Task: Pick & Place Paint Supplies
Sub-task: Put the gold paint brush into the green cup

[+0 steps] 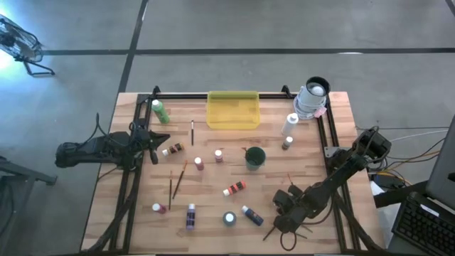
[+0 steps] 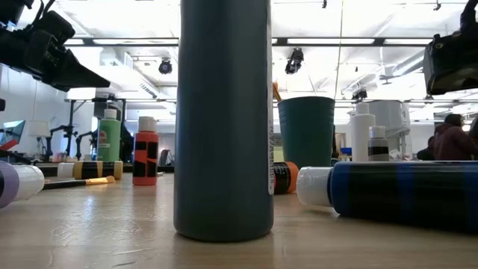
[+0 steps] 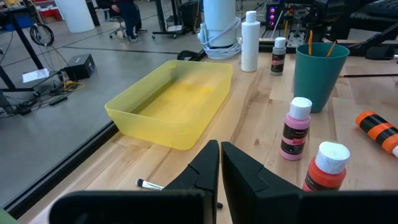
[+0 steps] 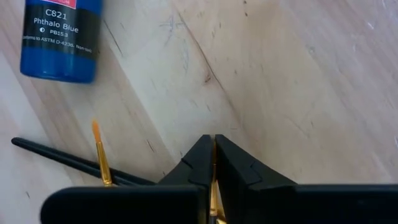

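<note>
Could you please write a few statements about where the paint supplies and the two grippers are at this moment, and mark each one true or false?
1. The right gripper is shut on a thin paintbrush close above the table. True.
2. The yellow tray is full of paint bottles. False: no bottle lies in it.
3. The dark green cup stands upright with brush handles sticking out of it. True.
4. The left gripper holds a red bottle. False: it is shut on nothing, at the table's left side.
5. The blue bottle near the right gripper lies on its side. True.
6. The green bottle stands inside the tray. False: it is on the table, left of the tray.
</note>
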`<control>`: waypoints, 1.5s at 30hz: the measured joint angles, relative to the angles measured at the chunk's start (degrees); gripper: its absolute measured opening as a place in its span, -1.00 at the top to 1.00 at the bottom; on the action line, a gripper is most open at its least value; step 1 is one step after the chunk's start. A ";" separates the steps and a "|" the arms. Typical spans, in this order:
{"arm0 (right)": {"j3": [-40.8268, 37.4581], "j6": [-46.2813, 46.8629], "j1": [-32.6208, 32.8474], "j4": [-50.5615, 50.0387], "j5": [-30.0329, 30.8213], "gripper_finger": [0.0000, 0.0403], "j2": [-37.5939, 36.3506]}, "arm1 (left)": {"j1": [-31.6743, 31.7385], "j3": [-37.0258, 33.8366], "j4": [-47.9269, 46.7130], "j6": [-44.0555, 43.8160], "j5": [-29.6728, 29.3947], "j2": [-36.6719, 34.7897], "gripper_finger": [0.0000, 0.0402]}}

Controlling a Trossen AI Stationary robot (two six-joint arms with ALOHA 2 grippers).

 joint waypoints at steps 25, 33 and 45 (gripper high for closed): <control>9.11 -4.71 -0.73 -21.57 21.13 0.96 -20.79 | 0.02 0.00 0.00 0.00 0.00 0.00 0.88; 17.81 -16.06 -6.82 -22.77 31.93 0.96 -24.03 | 0.00 0.02 0.02 0.00 0.00 0.00 0.88; 31.90 -40.09 -14.99 -21.07 43.70 0.96 -21.96 | 0.01 0.00 0.01 0.00 -0.01 -0.01 0.88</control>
